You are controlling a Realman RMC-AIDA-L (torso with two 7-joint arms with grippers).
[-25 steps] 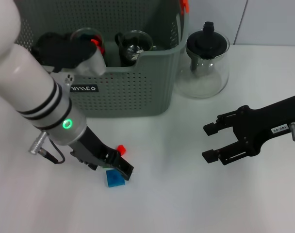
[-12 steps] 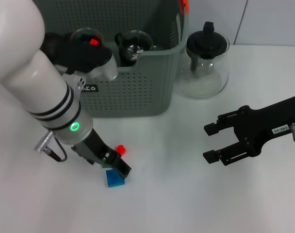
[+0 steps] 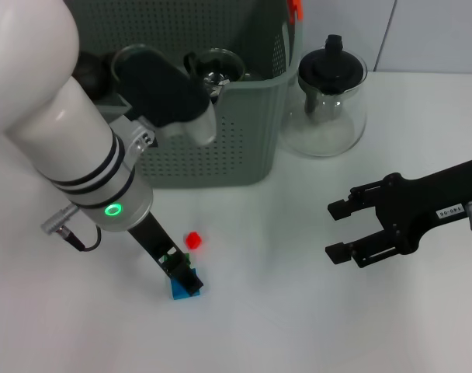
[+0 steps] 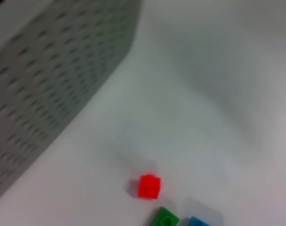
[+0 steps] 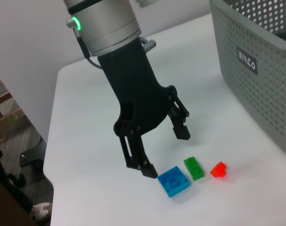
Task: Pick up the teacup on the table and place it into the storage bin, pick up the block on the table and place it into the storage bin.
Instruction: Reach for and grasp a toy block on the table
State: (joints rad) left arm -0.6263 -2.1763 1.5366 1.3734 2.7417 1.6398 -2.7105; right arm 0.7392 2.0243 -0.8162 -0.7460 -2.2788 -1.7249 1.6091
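While the left gripper (image 5: 164, 153) hung open just above the blue block (image 5: 175, 181), a green block (image 5: 194, 167) and a small red block (image 3: 192, 240) lay beside it on the white table (image 3: 282, 311). Behind them stood the grey-green perforated storage bin (image 3: 220, 140), with a glass teacup (image 3: 214, 70) inside and a glass teapot (image 3: 329, 97) just beside it. Well apart, the right gripper (image 3: 338, 230) hovered open above the table. Past the table edge, a floor and chair wheels showed.
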